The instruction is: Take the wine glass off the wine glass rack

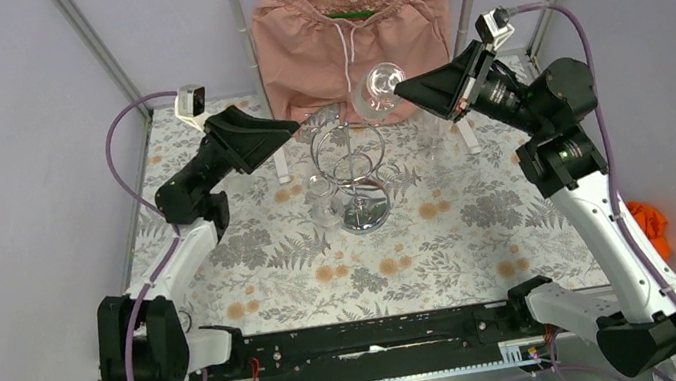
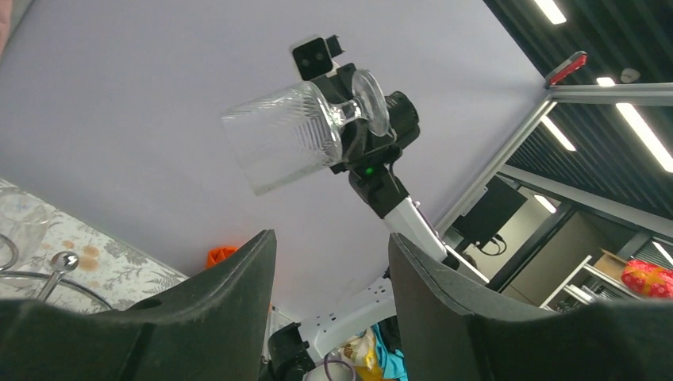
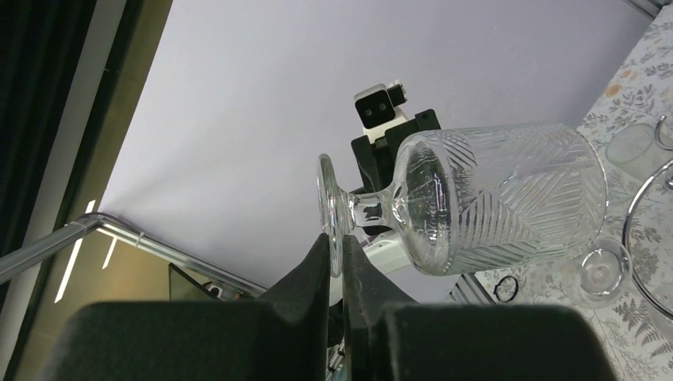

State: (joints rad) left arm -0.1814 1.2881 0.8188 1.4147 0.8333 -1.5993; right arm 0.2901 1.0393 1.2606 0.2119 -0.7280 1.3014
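My right gripper (image 1: pixel 403 90) is clamped on the foot of the clear ribbed wine glass (image 1: pixel 378 91), holding it upside down at upper centre, clear of the shiny chrome wire rack (image 1: pixel 350 163); my left gripper (image 1: pixel 287 129) gapes empty left of the rack

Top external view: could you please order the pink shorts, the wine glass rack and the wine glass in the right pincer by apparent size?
1. pink shorts
2. wine glass rack
3. wine glass, clearly smallest
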